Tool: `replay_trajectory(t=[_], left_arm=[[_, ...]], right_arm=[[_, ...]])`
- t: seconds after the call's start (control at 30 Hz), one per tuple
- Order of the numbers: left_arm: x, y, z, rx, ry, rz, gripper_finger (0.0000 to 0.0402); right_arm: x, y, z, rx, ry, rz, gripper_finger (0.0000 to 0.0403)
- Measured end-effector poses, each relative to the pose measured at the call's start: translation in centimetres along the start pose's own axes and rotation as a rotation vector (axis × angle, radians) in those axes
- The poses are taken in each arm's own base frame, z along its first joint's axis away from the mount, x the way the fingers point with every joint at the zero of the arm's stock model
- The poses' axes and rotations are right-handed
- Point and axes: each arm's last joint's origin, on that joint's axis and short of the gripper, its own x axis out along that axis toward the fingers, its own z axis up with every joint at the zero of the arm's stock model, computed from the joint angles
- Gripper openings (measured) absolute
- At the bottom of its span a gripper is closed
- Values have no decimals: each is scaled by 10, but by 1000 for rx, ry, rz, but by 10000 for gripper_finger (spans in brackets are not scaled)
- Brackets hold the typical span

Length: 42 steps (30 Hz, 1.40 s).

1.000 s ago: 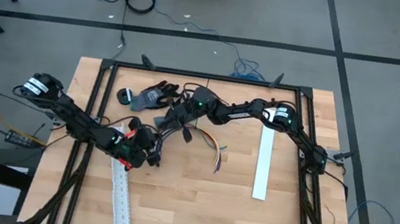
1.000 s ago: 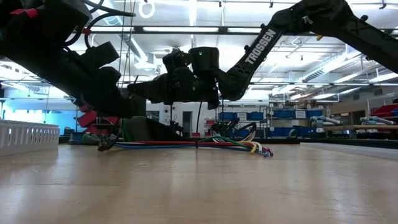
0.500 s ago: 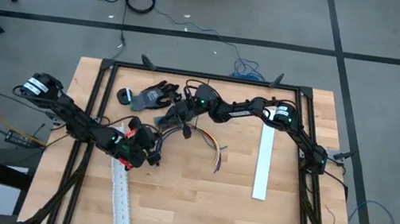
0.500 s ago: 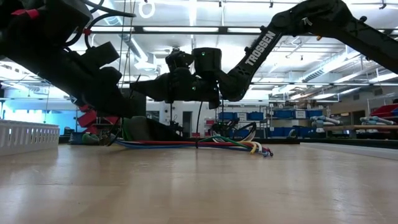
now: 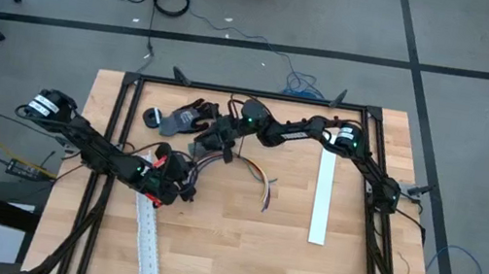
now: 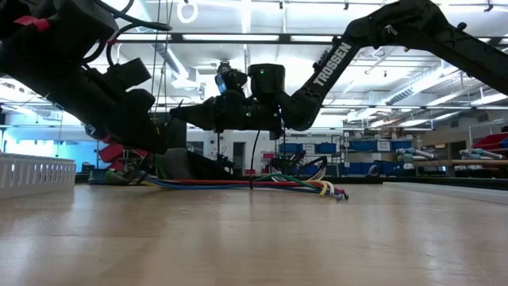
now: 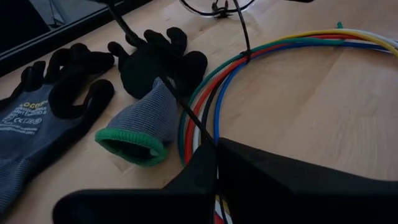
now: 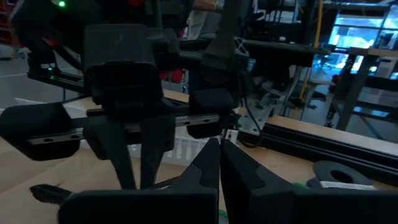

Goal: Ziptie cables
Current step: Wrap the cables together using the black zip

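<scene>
The cables (image 5: 249,169) lie in a curved, many-coloured bundle on the table, also seen in the low view (image 6: 262,183) and the left wrist view (image 7: 280,46). A thin black zip tie (image 7: 161,78) runs straight from my left fingers across a glove toward the far side. Another black tie (image 7: 247,55) circles the bundle farther along. My left gripper (image 5: 178,174) (image 7: 216,149) is shut above the bundle's left end. My right gripper (image 5: 209,143) (image 8: 219,144) (image 6: 173,119) is shut above the table, just beyond the left gripper. My left gripper pinches the thin black zip tie above the cable bundle's left end; yellow and red wires (image 7: 219,208) show in the slit between its shut fingers. The fingers come slanting down from the near left, and the bundle lies on the table. The black tie's strap (image 7: 208,138) enters that slit. My right gripper is shut on something thin at its fingertips (image 8: 214,152), coming nearly level from the far right. The black strap (image 7: 124,25) runs straight toward it. Its own fingers hide the place of contact, so I cannot tell which part it has.
Two grey and black gloves (image 5: 184,118) (image 7: 149,106) lie by the far edge, just beyond both grippers. One white slotted strip (image 5: 147,235) lies near the left gripper, a plain white one on the right. A black frame (image 5: 261,93) rims the table.
My right gripper has moved a little toward the far edge and risen slightly, its fingers coming closer to level. The left gripper and the cables have stayed where they were.
</scene>
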Motion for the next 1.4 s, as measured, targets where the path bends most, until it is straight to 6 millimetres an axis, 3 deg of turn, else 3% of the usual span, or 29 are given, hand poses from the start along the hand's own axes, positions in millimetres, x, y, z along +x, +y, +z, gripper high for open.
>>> replay_trajectory(t=[0.37, 1.0, 1.4], left_arm=[[0, 0, -1, -49, 7, 2, 3], [-2, 10, -16, -116, 206, 16, 2], [-3, 14, -19, -126, 238, 37, 2]], right_arm=[[-2, -2, 13, -16, -108, -25, 0], [-12, -13, 21, -35, -179, -82, 0], [-21, -21, 28, -21, -239, -100, 0]])
